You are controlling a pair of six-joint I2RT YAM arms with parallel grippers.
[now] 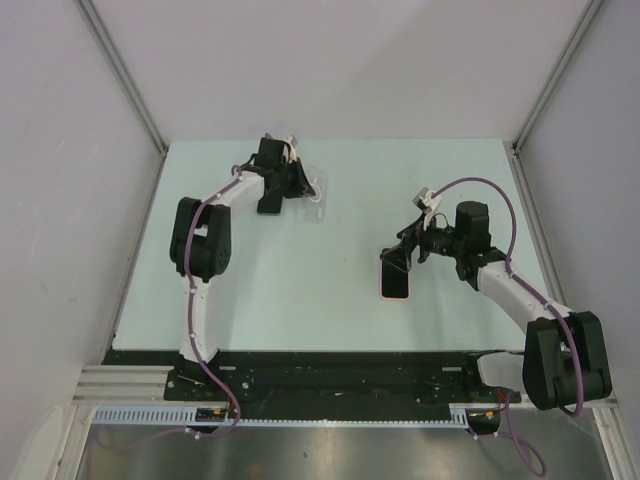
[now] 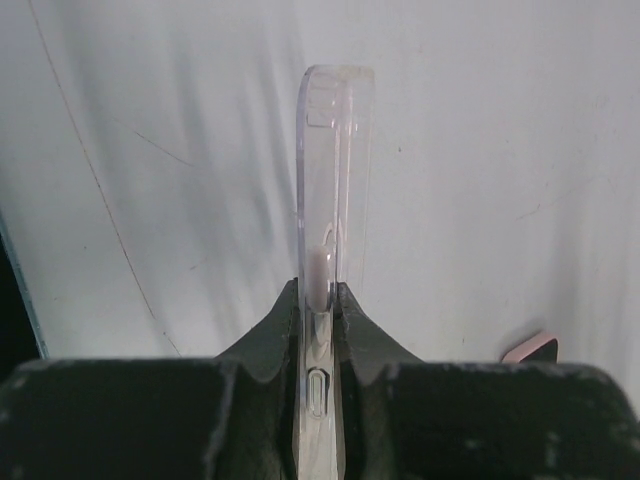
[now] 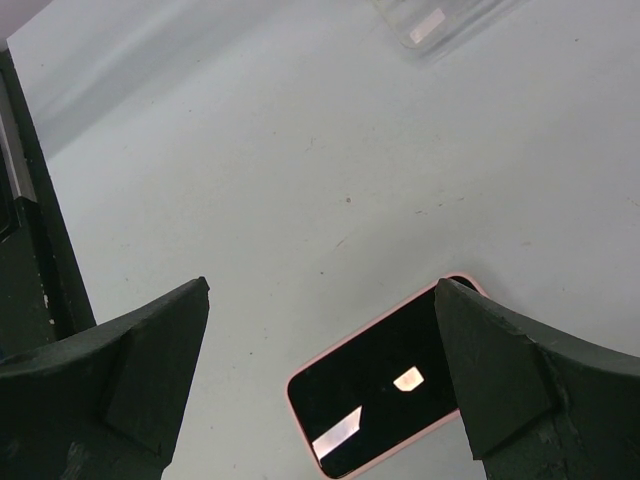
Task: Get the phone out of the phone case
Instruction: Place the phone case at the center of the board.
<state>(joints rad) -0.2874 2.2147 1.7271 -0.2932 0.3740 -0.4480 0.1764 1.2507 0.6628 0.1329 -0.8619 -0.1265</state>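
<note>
Left end effector (image 2: pixel 320 300) clenched on the clear phone case (image 2: pixel 335 150), upper left overhead. Right end effector (image 3: pixel 322 295) released above the pink phone (image 3: pixel 375 400), flat on the table (image 3: pixel 250 150), centre right. I judge extraction done; next, release the case.

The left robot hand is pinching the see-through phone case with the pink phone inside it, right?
No. The left gripper pinches the clear plastic phone case, but the pink phone with the black screen lies apart on the pale table, as the top view shows.
</note>
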